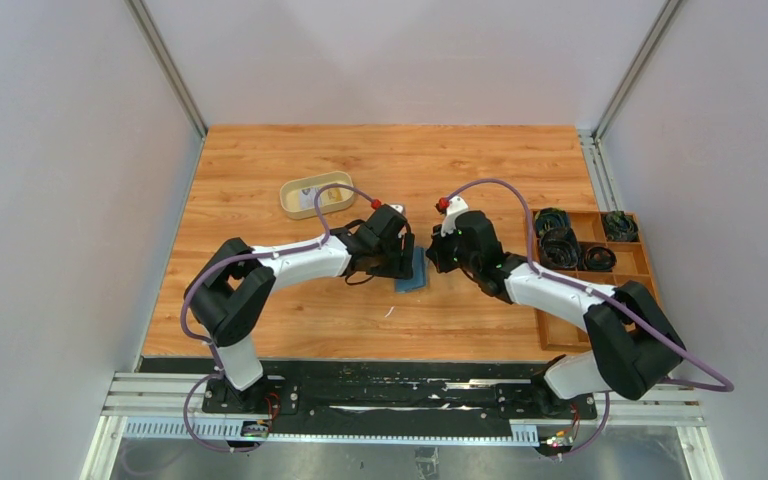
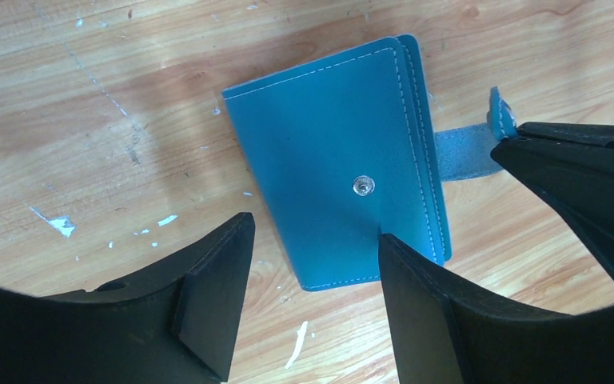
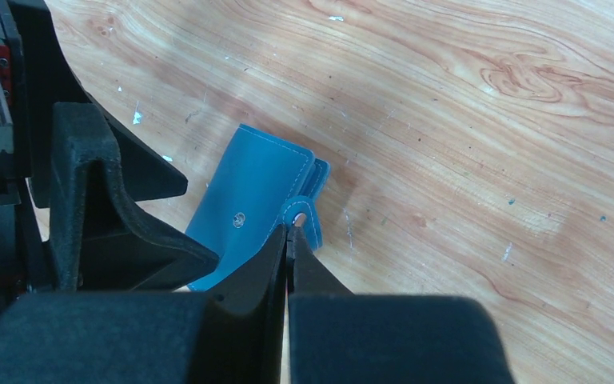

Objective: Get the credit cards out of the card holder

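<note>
**While the wallet lies shut, one gripper pinches its tab**

Where the two arms meet at mid-table, the left gripper (image 2: pixel 313 232) stands open over the wallet (image 2: pixel 336 176). One finger (image 2: pixel 416 304) overlaps the wallet's near edge and the other is over bare wood beside it. The right gripper (image 3: pixel 292 232) comes in from the other side with its jaws pressed together on the end of the tab (image 2: pixel 464 152).

The wallet lies flat on the table (image 1: pixel 260 160), folded, between the two grippers. It is teal-blue with pale stitching along its edges and a small metal stud (image 2: pixel 363 186) on the upper face. Layered leaves show at its open long side. The tab, a duller grey-blue, sticks out past that side, undone, with its tip lifted off the wood.

To the right, a wooden box (image 1: pixel 632 262) holds coiled black cables (image 1: pixel 560 245). Farther back and to the left, well apart from the wallet, a tan oval tray (image 1: pixel 285 195) holds what look like the cards (image 1: pixel 306 199), one pale and one yellow, too small to make out further.
</note>
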Robot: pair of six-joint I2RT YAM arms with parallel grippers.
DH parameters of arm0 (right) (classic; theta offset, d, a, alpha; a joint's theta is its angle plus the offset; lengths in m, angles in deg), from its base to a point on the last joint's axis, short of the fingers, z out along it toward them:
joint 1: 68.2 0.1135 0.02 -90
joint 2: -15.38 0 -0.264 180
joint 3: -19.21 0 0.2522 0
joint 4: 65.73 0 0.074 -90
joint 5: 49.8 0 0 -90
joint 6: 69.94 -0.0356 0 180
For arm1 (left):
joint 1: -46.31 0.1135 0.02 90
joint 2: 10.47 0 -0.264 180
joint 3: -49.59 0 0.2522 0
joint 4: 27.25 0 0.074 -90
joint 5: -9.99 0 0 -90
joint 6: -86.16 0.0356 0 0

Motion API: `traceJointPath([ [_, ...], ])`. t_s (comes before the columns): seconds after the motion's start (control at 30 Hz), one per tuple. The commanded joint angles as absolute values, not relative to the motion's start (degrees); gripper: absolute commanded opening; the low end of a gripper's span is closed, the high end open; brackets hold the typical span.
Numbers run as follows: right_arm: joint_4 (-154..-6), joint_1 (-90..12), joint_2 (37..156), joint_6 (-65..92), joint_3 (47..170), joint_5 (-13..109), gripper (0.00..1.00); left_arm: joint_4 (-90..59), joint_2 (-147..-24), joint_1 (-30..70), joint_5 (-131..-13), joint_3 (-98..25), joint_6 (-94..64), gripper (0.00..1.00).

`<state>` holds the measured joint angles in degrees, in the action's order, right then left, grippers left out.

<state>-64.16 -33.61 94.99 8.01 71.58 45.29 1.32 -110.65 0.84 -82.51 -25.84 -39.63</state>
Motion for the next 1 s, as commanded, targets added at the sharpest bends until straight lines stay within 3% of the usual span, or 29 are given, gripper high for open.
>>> traceJointPath([
  [0.0,-65.0,-34.4,93.7,8.4,70.9,45.9,0.0,-0.5,-109.8,0.4,-81.4,-26.2,-41.0,0.67],
  [0.63,-66.8,-34.6,90.6,9.4,70.5,45.8,0.0,-15.3,-107.6,4.8,-66.9,-19.6,-51.2,0.73],
  [0.97,-67.5,-34.6,90.0,9.6,71.4,46.0,0.0,-10.2,-107.7,4.5,-68.5,-22.9,-47.6,0.73],
])
